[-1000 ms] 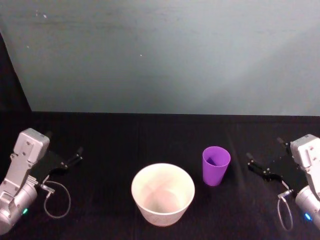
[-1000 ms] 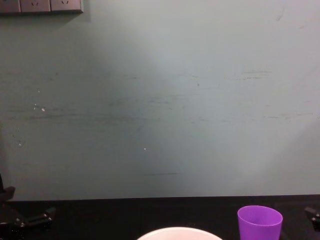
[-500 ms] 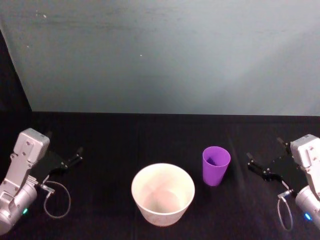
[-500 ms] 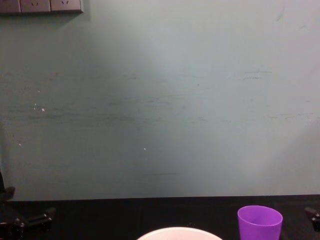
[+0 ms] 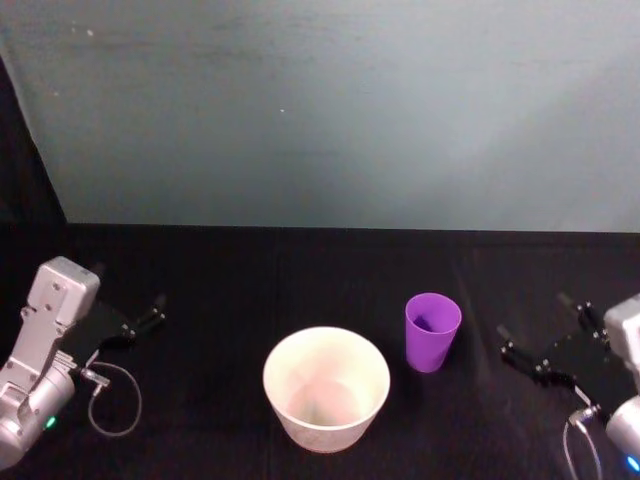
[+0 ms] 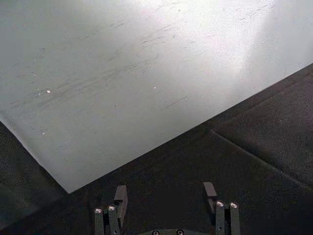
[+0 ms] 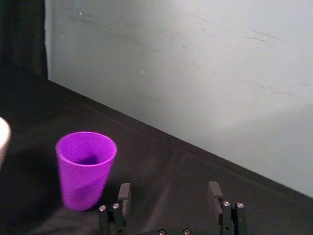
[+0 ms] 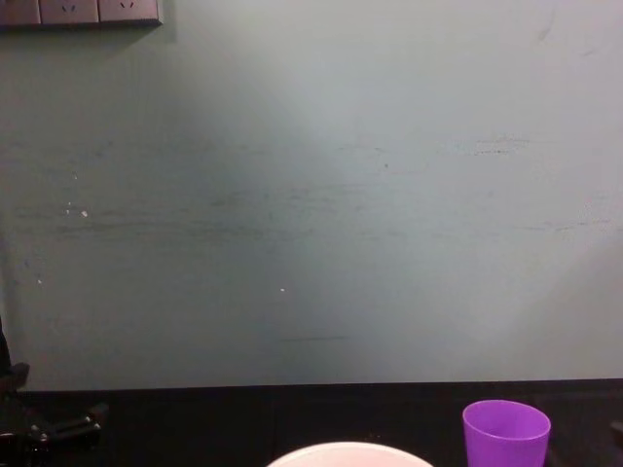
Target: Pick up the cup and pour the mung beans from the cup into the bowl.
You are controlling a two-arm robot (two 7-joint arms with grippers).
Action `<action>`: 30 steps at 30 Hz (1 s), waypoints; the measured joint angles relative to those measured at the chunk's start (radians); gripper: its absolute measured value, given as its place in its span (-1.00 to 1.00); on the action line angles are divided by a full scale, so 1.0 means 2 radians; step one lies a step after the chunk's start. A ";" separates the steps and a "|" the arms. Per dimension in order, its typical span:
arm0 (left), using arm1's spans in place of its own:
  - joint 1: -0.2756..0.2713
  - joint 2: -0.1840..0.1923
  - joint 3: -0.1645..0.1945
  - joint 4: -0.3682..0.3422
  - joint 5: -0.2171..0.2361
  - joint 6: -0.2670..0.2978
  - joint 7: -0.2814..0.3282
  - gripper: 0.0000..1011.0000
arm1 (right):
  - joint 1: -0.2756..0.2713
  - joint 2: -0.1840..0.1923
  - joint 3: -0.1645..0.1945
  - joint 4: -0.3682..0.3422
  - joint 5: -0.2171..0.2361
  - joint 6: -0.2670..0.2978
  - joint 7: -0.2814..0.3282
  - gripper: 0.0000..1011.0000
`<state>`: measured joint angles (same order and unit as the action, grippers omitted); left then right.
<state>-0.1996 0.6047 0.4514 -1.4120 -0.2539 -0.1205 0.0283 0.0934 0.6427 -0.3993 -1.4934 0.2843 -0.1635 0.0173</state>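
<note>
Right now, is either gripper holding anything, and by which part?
Nothing is held. The right gripper is open beside the purple cup, apart from it; the left gripper is open too, parked off to the robot's left.

- cup [image 5: 432,332]: small, bright purple, tapered, smooth-walled; stands upright with its mouth up, right of centre in the lower half of the head view and at the bottom right of the chest view [image 8: 505,435]; inside too shadowed to tell the contents.
- bowl [image 5: 300,425]: wide, round, white, with a smooth pale rim, far broader than the cup; sits upright at the bottom centre of the head view, just left of and below the cup, not touching it; top of rim [image 8: 348,453] at the bottom edge of the chest view.
</note>
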 joint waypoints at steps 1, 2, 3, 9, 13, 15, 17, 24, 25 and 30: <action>0.000 0.000 0.000 0.000 0.000 0.000 0.000 0.98 | -0.005 0.001 0.002 -0.004 0.004 -0.003 0.002 0.98; 0.000 0.000 0.000 0.000 0.000 0.000 0.000 0.98 | -0.011 0.001 0.005 -0.007 0.008 -0.005 0.004 0.98; 0.000 0.000 0.000 0.000 0.000 0.000 0.000 0.98 | -0.017 0.002 0.008 -0.010 0.012 -0.008 0.007 0.98; 0.000 0.000 0.000 0.000 0.000 0.000 0.000 0.99 | -0.050 -0.009 0.018 -0.016 0.052 -0.047 0.045 0.98; 0.000 0.000 0.000 0.000 0.000 0.000 0.000 0.99 | -0.056 -0.022 0.012 -0.010 0.058 -0.060 0.063 0.98; 0.000 0.000 0.000 0.000 0.000 0.000 0.000 0.98 | -0.055 -0.027 0.009 -0.005 0.059 -0.064 0.070 0.98; 0.000 0.000 0.000 0.000 0.000 0.000 0.000 0.99 | -0.052 -0.036 0.005 0.003 0.058 -0.066 0.078 0.98; 0.000 0.000 0.000 0.000 0.000 0.000 0.000 0.98 | -0.030 -0.064 -0.002 0.030 0.056 -0.067 0.093 0.98; 0.000 0.000 0.000 0.000 0.000 0.000 0.000 0.98 | -0.028 -0.068 -0.003 0.034 0.055 -0.067 0.095 0.98; 0.000 0.000 0.000 0.000 0.000 0.000 0.000 0.98 | -0.008 -0.085 -0.005 0.058 0.055 -0.066 0.109 0.98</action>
<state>-0.1995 0.6047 0.4514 -1.4120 -0.2539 -0.1205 0.0283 0.0778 0.4729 -0.4086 -1.3772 0.3936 -0.2959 0.2359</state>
